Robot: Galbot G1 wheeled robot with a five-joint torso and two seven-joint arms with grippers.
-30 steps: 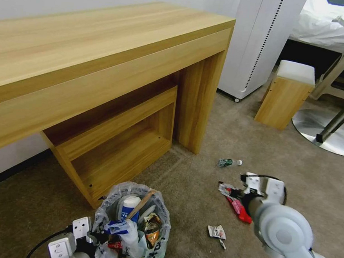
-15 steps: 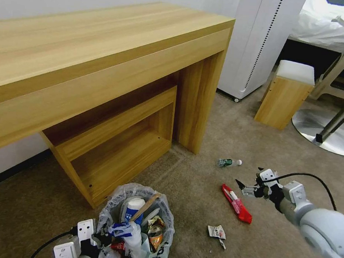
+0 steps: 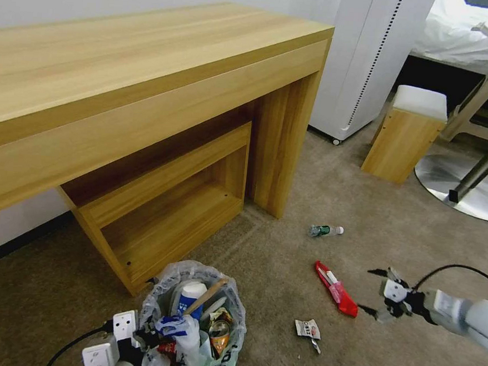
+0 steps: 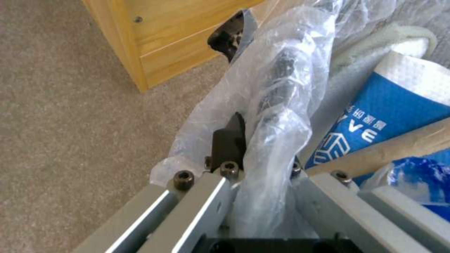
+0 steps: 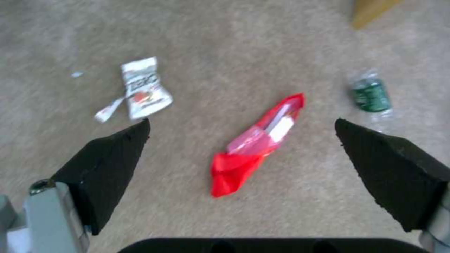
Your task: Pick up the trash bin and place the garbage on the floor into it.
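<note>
The trash bin, lined with a clear plastic bag and full of litter, sits low in the head view. My left gripper is shut on its rim; in the left wrist view the bagged rim runs between the fingers. On the beige carpet floor lie a red wrapper, a small white packet and a green-labelled bottle. My right gripper hangs open just right of the red wrapper, with the packet and bottle beyond its fingertips.
A long wooden desk with a low shelf unit stands behind the bin. A white appliance, a small wooden stool and a round metal table base stand at the back right.
My right arm has swung right and down across the carpet, uncovering the red wrapper; its gripper now hovers open beside it. The bin and left gripper have barely shifted.
</note>
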